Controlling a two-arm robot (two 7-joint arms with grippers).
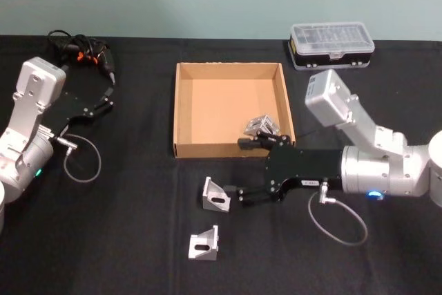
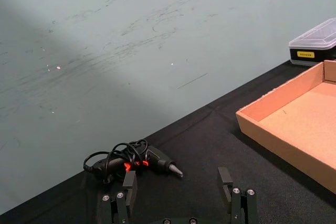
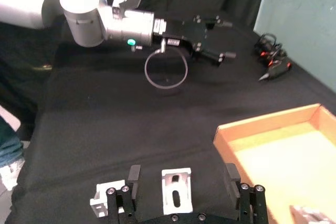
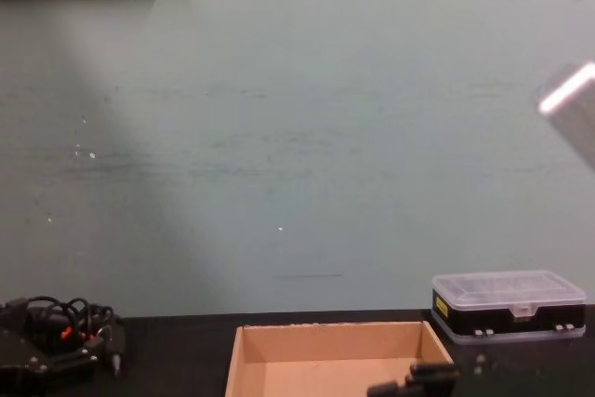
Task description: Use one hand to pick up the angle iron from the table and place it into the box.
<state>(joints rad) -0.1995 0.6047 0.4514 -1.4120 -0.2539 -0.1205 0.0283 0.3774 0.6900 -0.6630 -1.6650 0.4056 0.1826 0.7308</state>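
The left gripper [image 1: 110, 94] sits at the left side of the table [image 1: 138, 240]. Its fingers [image 2: 128, 187] are spread wide and hold nothing. A tangle of cables [image 1: 79, 46] lies just past their tips, and bare black tabletop runs from them toward the box [image 1: 181, 112].

The box stands open-topped in the middle, with free table in front of its near wall. A silvery piece [image 1: 261, 126] lies inside it by the near right corner.

The right gripper [image 1: 239, 170] reaches in from the right, its fingers [image 3: 134, 174] also spread wide and clasping nothing. In the head view the far finger shows over the box's near wall. The near finger points at the angle iron [image 1: 216, 195], which lies on the table just off its tip, in front of the box. In the right wrist view it sits between the two fingers, apart from both.

It is a small silvery-grey L-shaped bracket with a slotted hole in its upright face. A second angle iron [image 1: 204, 243] lies outside the fingers, nearer the table's front edge. A clear-lidded plastic case [image 1: 331, 45] stands well beyond the fingers, behind the box's right corner.
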